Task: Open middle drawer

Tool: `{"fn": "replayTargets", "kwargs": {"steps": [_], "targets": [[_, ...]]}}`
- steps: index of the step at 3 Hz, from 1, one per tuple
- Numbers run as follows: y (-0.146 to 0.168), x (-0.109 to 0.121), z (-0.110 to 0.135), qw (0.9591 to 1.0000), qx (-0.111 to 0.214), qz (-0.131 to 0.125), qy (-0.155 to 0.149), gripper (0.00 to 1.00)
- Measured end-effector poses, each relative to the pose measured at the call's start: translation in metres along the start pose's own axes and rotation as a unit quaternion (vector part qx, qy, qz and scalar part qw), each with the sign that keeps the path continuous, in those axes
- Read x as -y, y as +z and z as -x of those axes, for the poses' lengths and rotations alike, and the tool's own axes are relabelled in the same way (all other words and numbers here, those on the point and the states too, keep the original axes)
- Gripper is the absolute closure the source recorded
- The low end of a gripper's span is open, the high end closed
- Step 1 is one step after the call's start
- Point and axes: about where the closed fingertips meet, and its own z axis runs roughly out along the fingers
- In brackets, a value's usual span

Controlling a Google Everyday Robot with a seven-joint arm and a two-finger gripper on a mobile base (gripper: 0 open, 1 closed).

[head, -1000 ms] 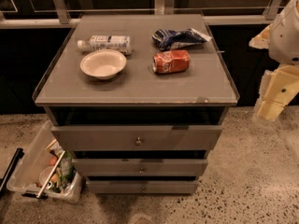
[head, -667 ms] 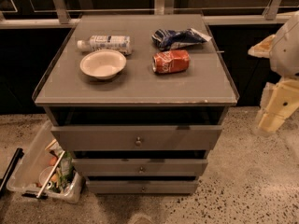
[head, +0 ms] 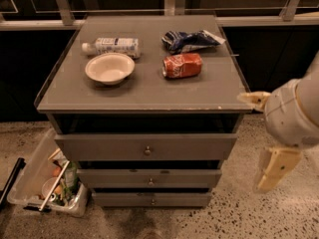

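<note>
Hanging at the right edge of the frame, beside the cabinet (head: pixel 149 91) but well apart from its drawer fronts, the gripper (head: pixel 254 142) has its two beige fingers (head: pixel 276 168) spread wide with nothing between them, likely readied to close on a knob. The middle drawer (head: pixel 149 177) sits low in the centre, shut between the taller top drawer (head: pixel 144 146) and the narrow bottom drawer (head: pixel 152 199). Its small round knob (head: pixel 150 181) faces outward, untouched, so the reach in is not yet made.
</note>
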Motion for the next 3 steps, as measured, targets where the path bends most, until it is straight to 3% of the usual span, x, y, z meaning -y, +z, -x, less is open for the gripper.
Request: {"fn": "replayTargets", "kwargs": {"steps": [1, 3], "targets": [[0.009, -0.005, -0.001, 0.9998, 0.004, 0.004, -0.018, 0.0], [0.028, -0.011, -0.005, 0.9996, 0.016, 0.015, -0.018, 0.0]]}}
